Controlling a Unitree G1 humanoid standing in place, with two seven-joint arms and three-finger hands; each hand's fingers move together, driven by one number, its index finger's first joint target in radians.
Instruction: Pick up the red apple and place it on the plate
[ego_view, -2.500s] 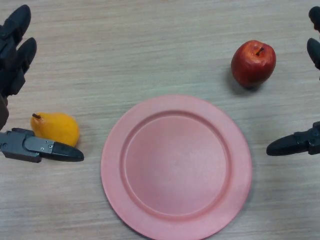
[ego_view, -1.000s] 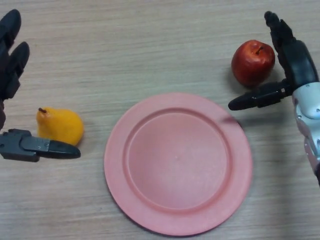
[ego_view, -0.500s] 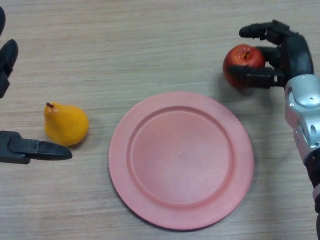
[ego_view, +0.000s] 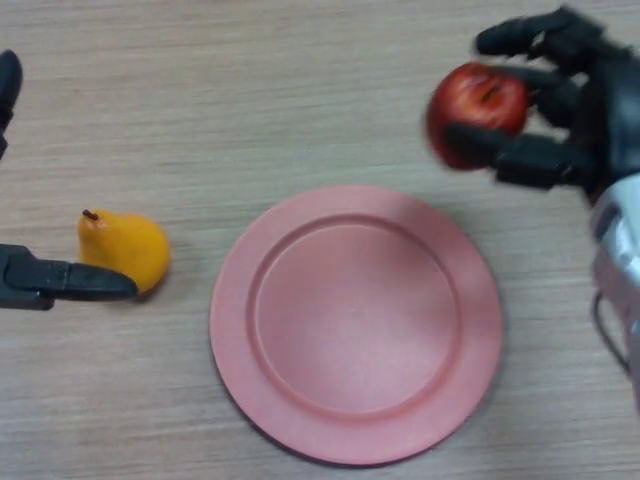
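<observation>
Since the job only concerns the red fruit, we read our left hand (ego_view: 50, 281) at nine o'clock as parked out of the way: its thumb hovers well above the bench (ego_view: 300, 90), partly covering the yellow pear (ego_view: 125, 250) in our view, and the tips of its fingers at the frame's edge look relaxed, gripping nothing. The pear lies on its side, stem pointing to the back left, well apart from the plate (ego_view: 355, 322). The pink plate lies flat at six o'clock with its well bare, ready to receive. At one to two o'clock our right hand (ego_view: 570, 110) is clenched around the red apple (ego_view: 478, 105), fingers over the top and thumb under, so the fruit appears lifted off the bench (its stem dimple faces us). It hangs just beyond the plate's far right rim, not yet over the well. We find no brands, labels or writing anywhere.
</observation>
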